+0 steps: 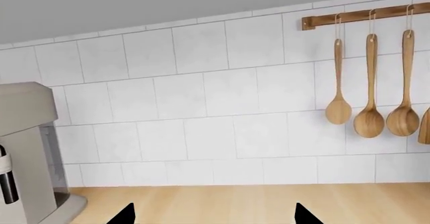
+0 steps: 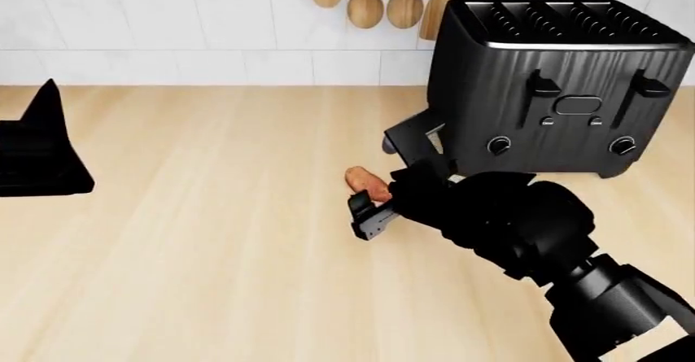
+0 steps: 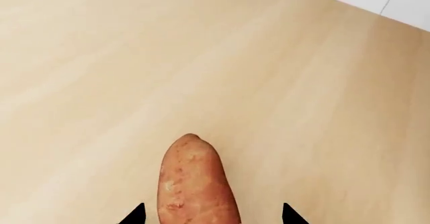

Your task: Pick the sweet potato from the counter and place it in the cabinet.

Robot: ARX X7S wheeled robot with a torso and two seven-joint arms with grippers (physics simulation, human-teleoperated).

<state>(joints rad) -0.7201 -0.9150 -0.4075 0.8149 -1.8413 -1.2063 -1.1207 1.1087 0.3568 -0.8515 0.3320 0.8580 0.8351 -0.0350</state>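
The sweet potato [image 3: 195, 183], reddish-orange and oblong, lies on the light-wood counter [image 3: 100, 73]. In the right wrist view it sits between my right gripper's [image 3: 213, 215] two black fingertips, with a gap on each side. The jaws stand open around it. In the head view the sweet potato [image 2: 367, 181] shows just in front of the right gripper [image 2: 385, 185], left of the toaster. My left gripper [image 2: 39, 152] is at the far left above the counter, open and empty; its tips [image 1: 215, 216] stand wide apart facing the tiled wall. The cabinet is out of view.
A large black toaster [image 2: 559, 85] stands right behind the right arm. Wooden spoons [image 1: 369, 118] hang on a rail on the white tile wall. A beige appliance [image 1: 23, 148] stands beside the left gripper. Bare counter [image 2: 217, 240] lies between the arms.
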